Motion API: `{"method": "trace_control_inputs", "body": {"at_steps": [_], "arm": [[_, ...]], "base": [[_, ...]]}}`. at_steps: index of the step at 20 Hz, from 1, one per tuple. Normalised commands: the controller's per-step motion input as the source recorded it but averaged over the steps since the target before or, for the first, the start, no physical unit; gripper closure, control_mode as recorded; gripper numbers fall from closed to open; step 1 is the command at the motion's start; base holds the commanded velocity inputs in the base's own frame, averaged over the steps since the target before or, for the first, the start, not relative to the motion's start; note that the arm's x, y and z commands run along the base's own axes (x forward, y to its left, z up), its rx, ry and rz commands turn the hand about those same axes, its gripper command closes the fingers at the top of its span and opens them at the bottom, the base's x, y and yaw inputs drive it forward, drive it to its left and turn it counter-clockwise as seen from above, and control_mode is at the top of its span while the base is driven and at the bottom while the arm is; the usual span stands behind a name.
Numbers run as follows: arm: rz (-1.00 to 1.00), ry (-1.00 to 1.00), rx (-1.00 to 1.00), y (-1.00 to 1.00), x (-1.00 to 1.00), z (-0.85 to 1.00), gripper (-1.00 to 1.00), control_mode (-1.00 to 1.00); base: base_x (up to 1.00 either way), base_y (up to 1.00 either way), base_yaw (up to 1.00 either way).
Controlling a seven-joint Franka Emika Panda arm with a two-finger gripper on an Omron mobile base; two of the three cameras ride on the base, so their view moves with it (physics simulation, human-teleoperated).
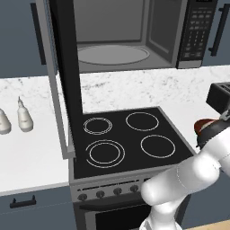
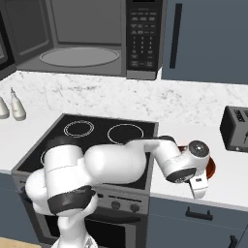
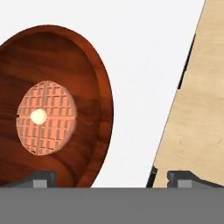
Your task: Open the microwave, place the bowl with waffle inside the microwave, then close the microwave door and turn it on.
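Flanking the black four-ring stove (image 1: 128,137) are two pale bottles (image 1: 18,117) on the white counter (image 2: 227,179) to its left and a small black toaster (image 2: 236,128) to its right. Above, the wide black microwave (image 1: 134,33) gapes, its dark-framed door (image 1: 63,76) swung out over the stove's left edge. Between stove and toaster sits the glossy reddish-brown bowl (image 3: 94,94), a round, gridded, orange-tan waffle (image 3: 46,117) in its middle. The gripper (image 3: 111,178) hangs spread over the bowl's rim, holding nothing.
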Motion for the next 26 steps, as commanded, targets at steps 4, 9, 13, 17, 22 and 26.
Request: {"method": "trace_control_inputs", "body": {"at_steps": [4, 9, 13, 17, 22, 26], "arm": [[-0.16, 0.19, 0.02, -0.3, 0.17, -0.09, -1.0, -1.0], [-0.11, 0.03, 0.06, -0.24, 0.24, -0.13, -1.0, -1.0], [-0.04, 0.0, 0.1, -0.33, 0.09, -0.24, -1.0, -1.0], [0.0, 0.0, 0.11, -0.35, 0.03, -0.29, -1.0, -1.0], [0.0, 0.0, 0.06, -0.09, 0.1, -0.16, -1.0, -1.0], [0.0, 0.0, 0.0, 0.03, 0.13, -0.07, -1.0, -1.0]], "base": [[0.0, 0.0, 0.0], [0.0, 0.0, 0.0], [0.0, 0.0, 0.0], [0.0, 0.0, 0.0], [0.0, 0.0, 0.0], [0.0, 0.0, 0.0]]}}
